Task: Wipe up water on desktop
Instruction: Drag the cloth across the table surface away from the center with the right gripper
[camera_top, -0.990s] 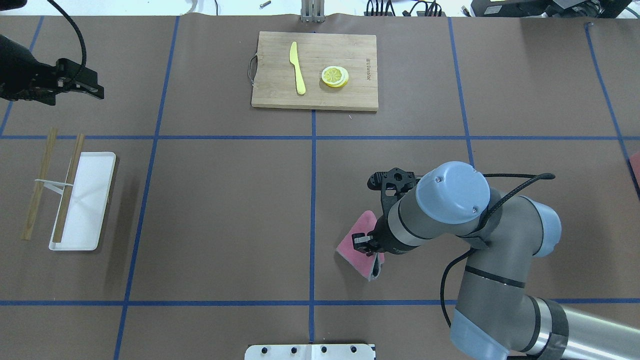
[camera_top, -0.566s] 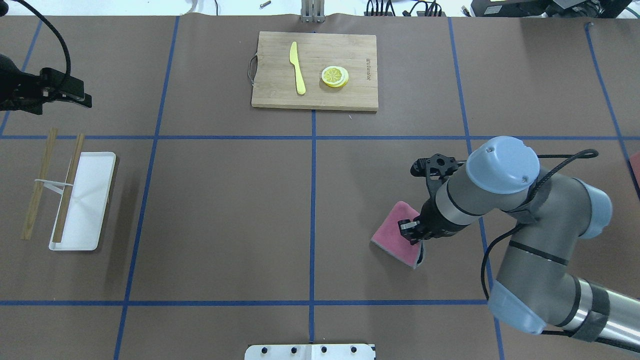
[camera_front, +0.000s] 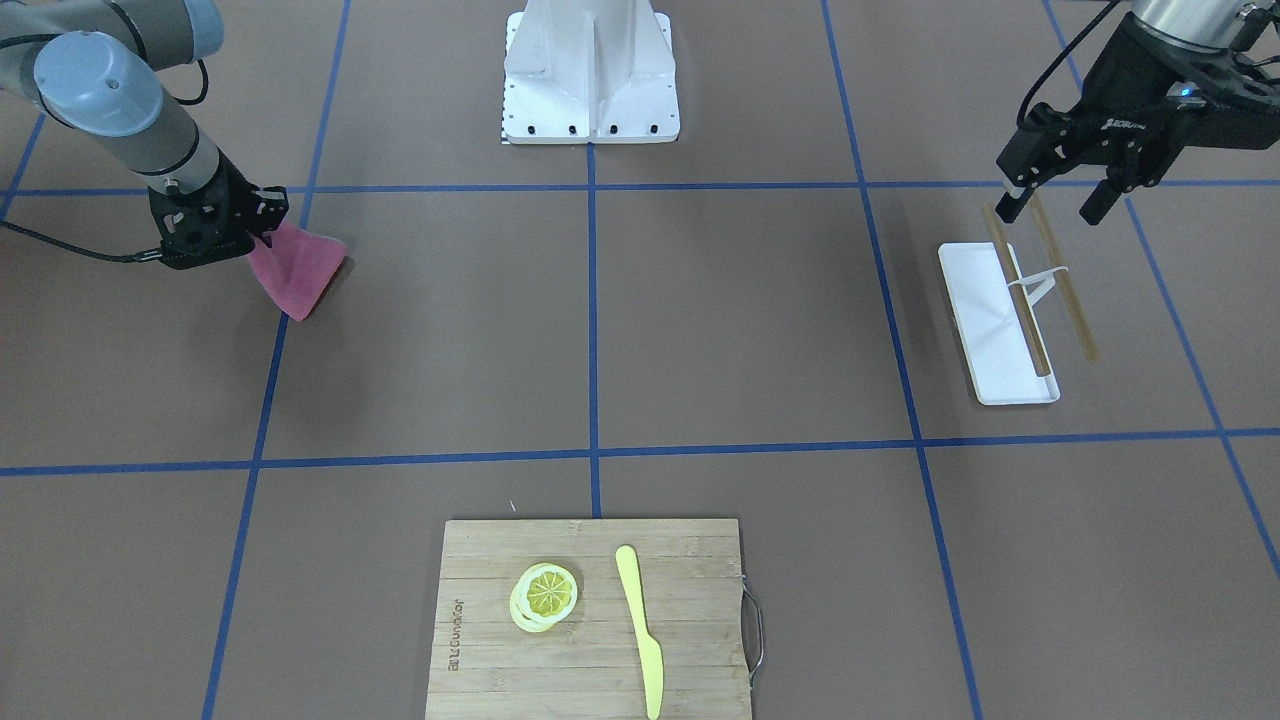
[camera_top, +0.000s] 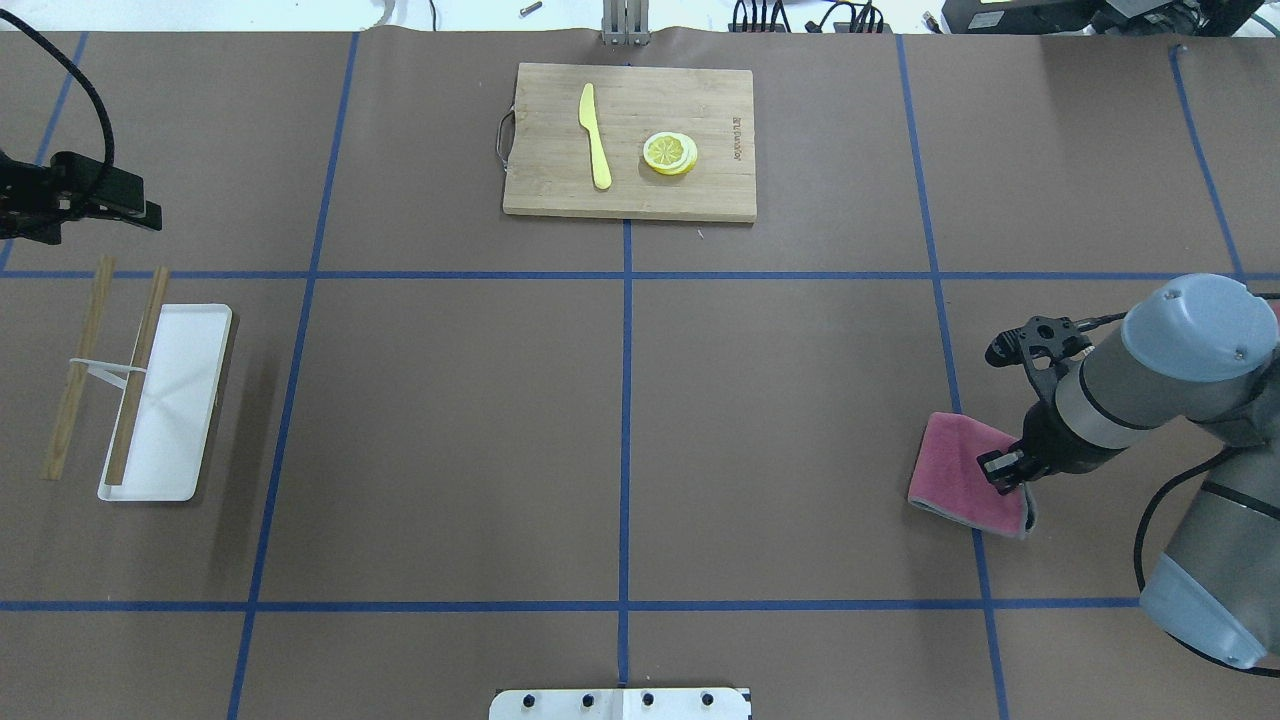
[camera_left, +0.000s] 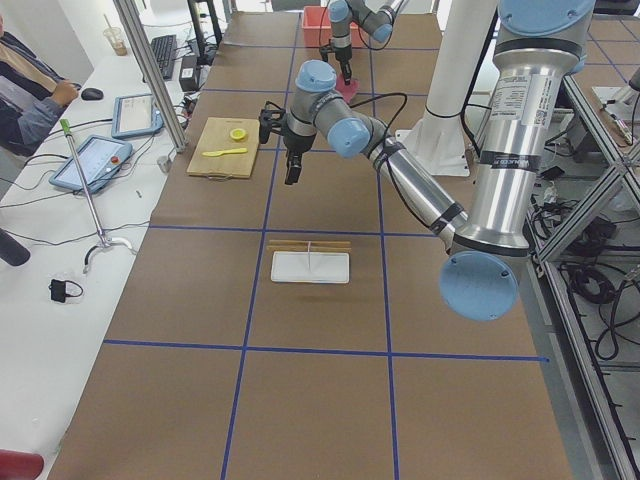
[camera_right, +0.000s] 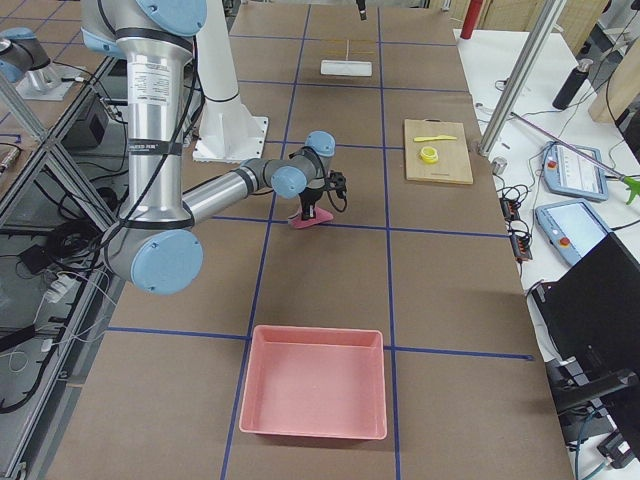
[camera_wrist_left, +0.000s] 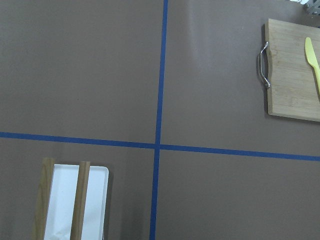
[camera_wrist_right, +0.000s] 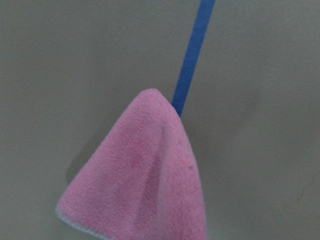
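At the overhead view's left edge, the left gripper (camera_front: 1052, 207) hangs above the desktop (camera_top: 450, 430) with its fingers spread and nothing between them. It has drawn back toward that edge over the last second. Just below it in that view, the white tray (camera_top: 190, 350) lies where it was. The two wooden sticks (camera_top: 134, 377) are held up above the tray, a white band joining them. Farther along, at the table's far side, the bamboo cutting board (camera_top: 700, 195) carries the yellow knife (camera_top: 596, 135) and the lemon slices (camera_top: 669, 153), none of them shifted.

Right of the centre line comes the biggest change. The right gripper (camera_top: 1003, 470), clenched on the top of the pink cloth (camera_top: 960, 480), has carried it well to the right. A second ago the cloth was close to the middle tape line, and now it covers the next blue line over. It hangs in a fold with its lower corner at that line. Its lower part rests on the desktop.
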